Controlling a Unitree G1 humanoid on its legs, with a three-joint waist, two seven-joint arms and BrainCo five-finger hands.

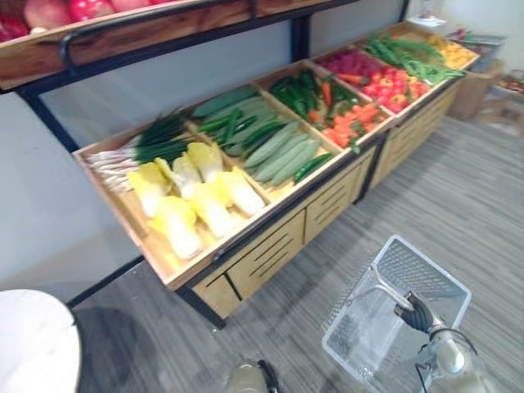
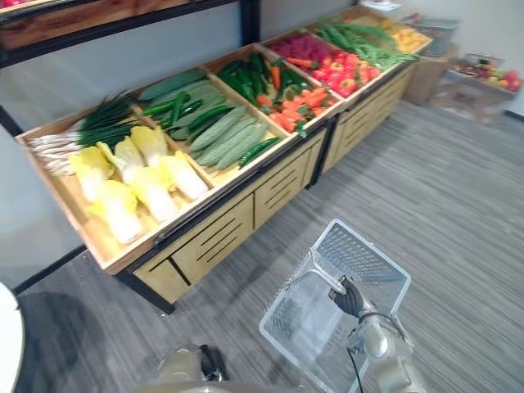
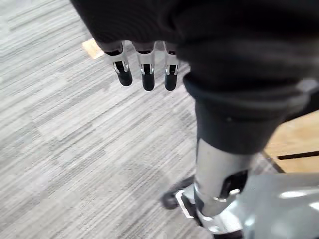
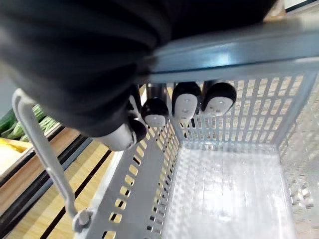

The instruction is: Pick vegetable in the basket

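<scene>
A clear plastic basket (image 1: 419,270) hangs empty at the lower right, over the floor in front of the stand. My right hand (image 1: 416,313) is shut on the basket's handle (image 1: 386,285); in the right wrist view its fingers (image 4: 185,102) curl round the grey handle bar (image 4: 239,52) above the bare basket floor (image 4: 224,189). The wooden vegetable stand (image 1: 270,246) holds yellow cabbages (image 1: 192,196), green onions (image 1: 143,147), cucumbers (image 1: 278,151), and peppers and carrots (image 1: 344,115). My left hand (image 3: 144,69) hangs over the floor with straight fingers, holding nothing.
An upper shelf (image 1: 123,37) with red fruit overhangs the stand's left part. A white round object (image 1: 33,344) sits at the lower left. More crates (image 1: 483,74) stand at the far right. Grey striped floor (image 1: 458,205) lies between me and the stand.
</scene>
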